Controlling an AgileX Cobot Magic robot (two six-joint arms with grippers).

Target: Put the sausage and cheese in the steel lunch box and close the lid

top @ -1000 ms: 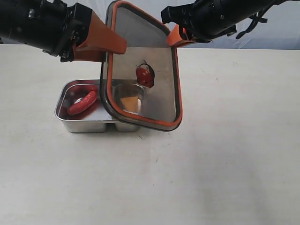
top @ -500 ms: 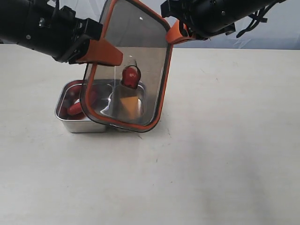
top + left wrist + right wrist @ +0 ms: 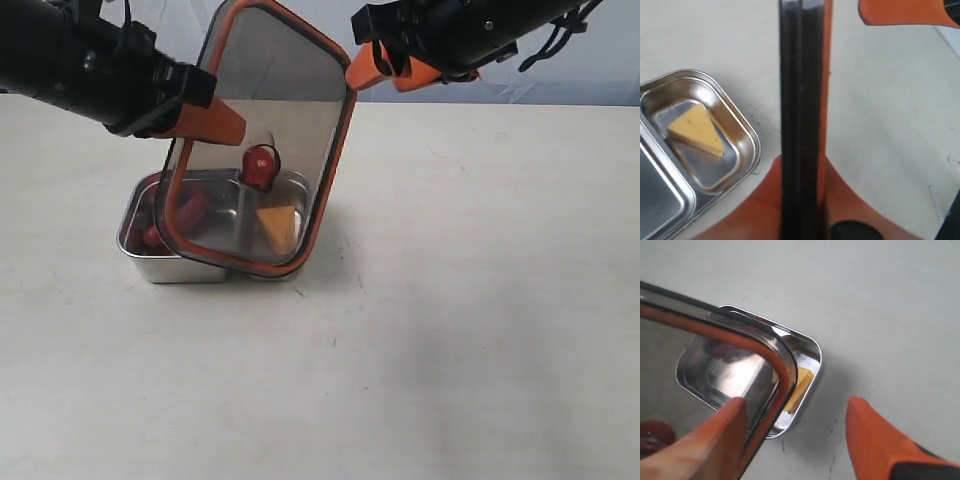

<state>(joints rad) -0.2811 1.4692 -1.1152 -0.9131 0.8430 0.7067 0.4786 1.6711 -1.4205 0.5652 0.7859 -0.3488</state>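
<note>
The dark translucent lid [image 3: 275,100], orange-rimmed with a red valve [image 3: 259,166], stands steeply tilted over the steel box [image 3: 133,247], its lower edge by the front rim. Through it, the red sausage [image 3: 190,209] shows in the left compartment and the yellow cheese [image 3: 279,222] in the right.

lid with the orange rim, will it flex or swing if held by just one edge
The dark translucent rounded-rectangle lid looks stiff: pinched at one edge by the left pincer, it shows no sag. It is probably light, since one pinch seems to carry it tilted. Its smooth rim might pivot in that grip, with the right pincer open.
</note>
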